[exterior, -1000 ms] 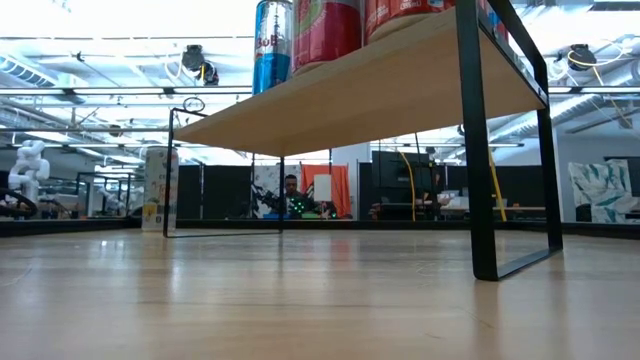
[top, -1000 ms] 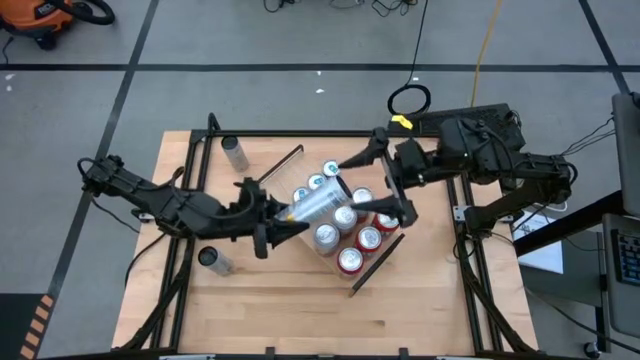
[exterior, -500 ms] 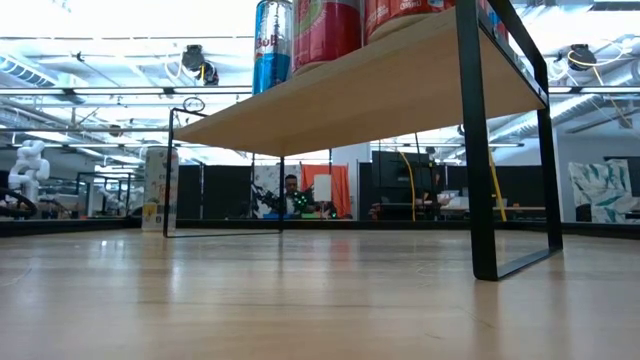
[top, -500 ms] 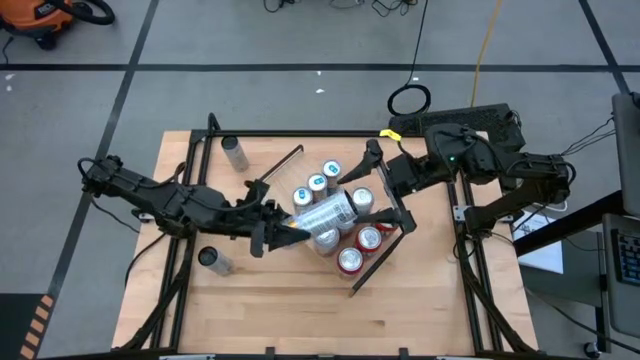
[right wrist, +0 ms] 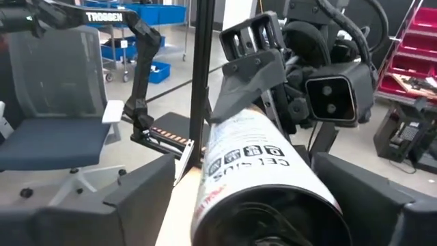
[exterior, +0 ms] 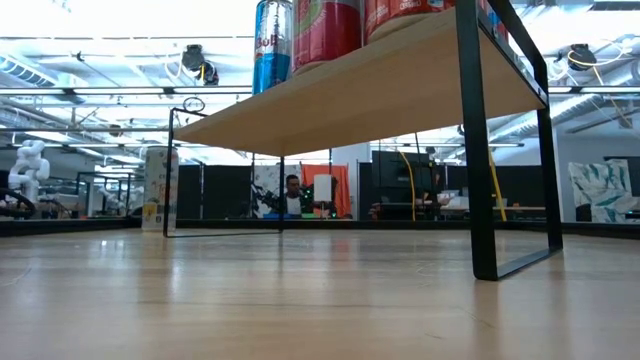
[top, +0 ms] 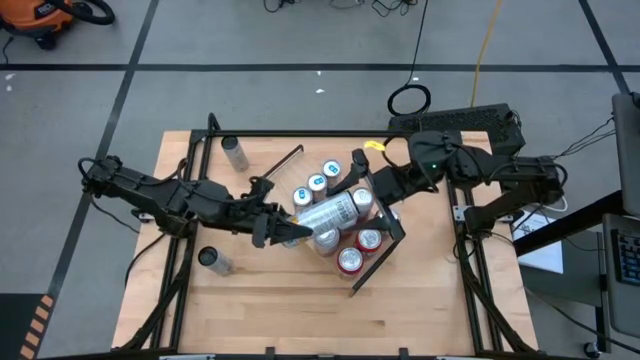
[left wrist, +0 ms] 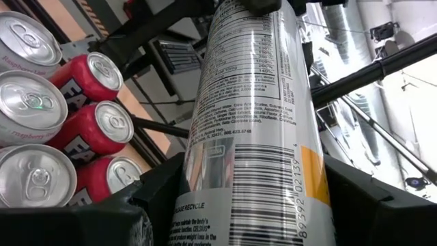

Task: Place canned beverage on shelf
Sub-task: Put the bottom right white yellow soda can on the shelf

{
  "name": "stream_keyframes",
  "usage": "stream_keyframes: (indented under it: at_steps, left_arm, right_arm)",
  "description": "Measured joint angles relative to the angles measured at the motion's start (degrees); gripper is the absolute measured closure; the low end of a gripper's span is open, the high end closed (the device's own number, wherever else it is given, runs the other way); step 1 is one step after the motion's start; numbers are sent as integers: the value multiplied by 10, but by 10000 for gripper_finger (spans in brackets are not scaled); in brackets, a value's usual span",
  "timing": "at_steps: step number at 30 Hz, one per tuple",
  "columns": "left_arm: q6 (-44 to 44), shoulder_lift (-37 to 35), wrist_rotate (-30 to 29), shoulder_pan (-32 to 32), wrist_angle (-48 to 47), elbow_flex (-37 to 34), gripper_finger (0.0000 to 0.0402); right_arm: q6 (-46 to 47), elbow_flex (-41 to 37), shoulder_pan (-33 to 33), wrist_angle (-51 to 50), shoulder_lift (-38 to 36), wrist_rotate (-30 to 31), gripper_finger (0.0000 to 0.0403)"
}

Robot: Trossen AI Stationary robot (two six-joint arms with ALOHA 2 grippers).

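We worked at a light-wood table (top: pixel 260 310) in a black frame, standing on a grey workshop floor; across it, the low view looked into a long room of racks where a person sat far off.

The silver can (top: pixel 329 212) lay on its side in the air, above the upright cans crowding the shelf (top: pixel 283 163). The left gripper (top: pixel 293 231) gripped one end of it; in the left wrist view its dark fingers (left wrist: pixel 164 188) pressed the printed wall of the can on both sides. The right gripper (top: pixel 371 198) bracketed the opposite end, its fingers (right wrist: pixel 136 195) standing to either side of the can's top. Whether they already pressed the can or only flanked it, we could not tell, so we called that gripper's state undecided.

Below it stood the red cans (top: pixel 358 244) and the silver-topped ones (top: pixel 318 184), packed together at the shelf's right part. The low view showed a blue can (exterior: pixel 271 45) and red ones at the board's edge.

Off the shelf, two more cans (top: pixel 235 153) waited on the table to the left, well apart from each other.

We judged the task well advanced: most cans were placed, this one was mid hand-over and not yet upright, and the two outliers remained.
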Motion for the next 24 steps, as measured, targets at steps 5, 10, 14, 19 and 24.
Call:
stream_keyframes:
  at_steps: [5,10,14,19,24]
  left_arm:
    - [-7,0,8,0,1,0,139]
    - [-8,0,11,0,0,0,139]
    - [-9,0,8,0,1,1,139]
    - [-7,0,-33,-2,5,1,114]
    - [14,0,-89,0,8,1,64]
  right_arm:
    - [0,0,1,-7,8,0,113]
    - [0,0,2,-5,10,1,145]
    - [3,0,2,-5,10,0,163]
    - [20,0,2,-5,9,3,166]
    - [55,-1,3,-14,10,-1,164]
